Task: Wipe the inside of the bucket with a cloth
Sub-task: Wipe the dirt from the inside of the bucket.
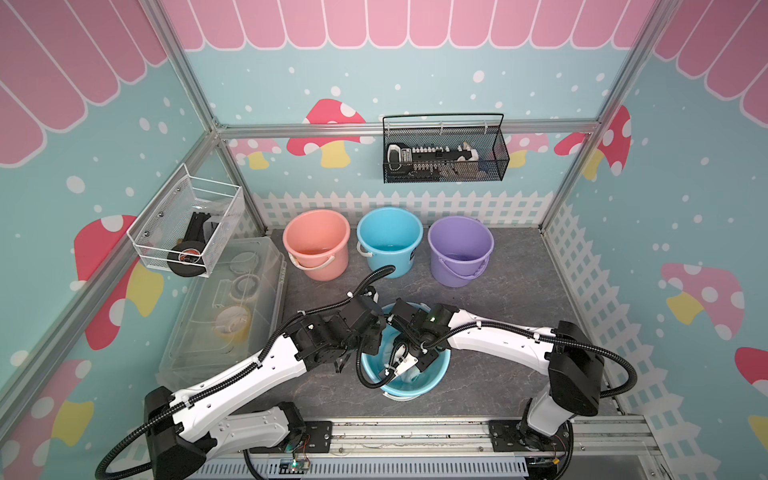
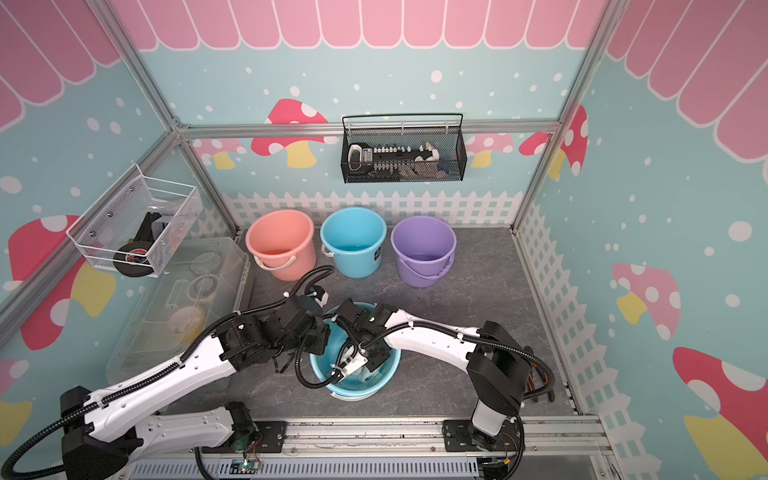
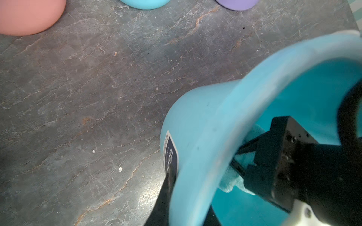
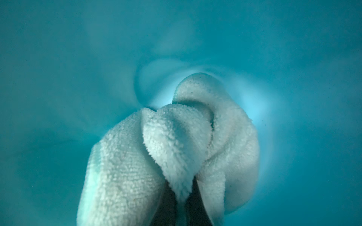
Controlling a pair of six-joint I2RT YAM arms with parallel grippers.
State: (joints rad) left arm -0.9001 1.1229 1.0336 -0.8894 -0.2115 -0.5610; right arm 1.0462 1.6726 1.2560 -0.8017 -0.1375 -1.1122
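The blue bucket (image 1: 441, 374) (image 2: 388, 376) stands at the front middle of the dark table. My left gripper (image 3: 188, 197) (image 1: 362, 351) is shut on the bucket's left rim (image 3: 195, 121), with one finger outside the wall and one inside. My right gripper (image 4: 181, 197) (image 3: 238, 156) reaches down inside the bucket and is shut on the pale aqua cloth (image 4: 137, 166) (image 3: 228, 182). The bunched cloth lies against the blue inner wall (image 4: 78, 78). In both top views the arm's wrist hides most of the cloth (image 1: 411, 377) (image 2: 365, 375).
Three more buckets stand in a row at the back: pink (image 1: 316, 243), blue (image 1: 390, 241) and purple (image 1: 460, 249). A clear plastic box (image 1: 224, 307) lies along the left side. A white wire basket (image 1: 187, 224) and a black mesh basket (image 1: 444, 151) hang on the walls.
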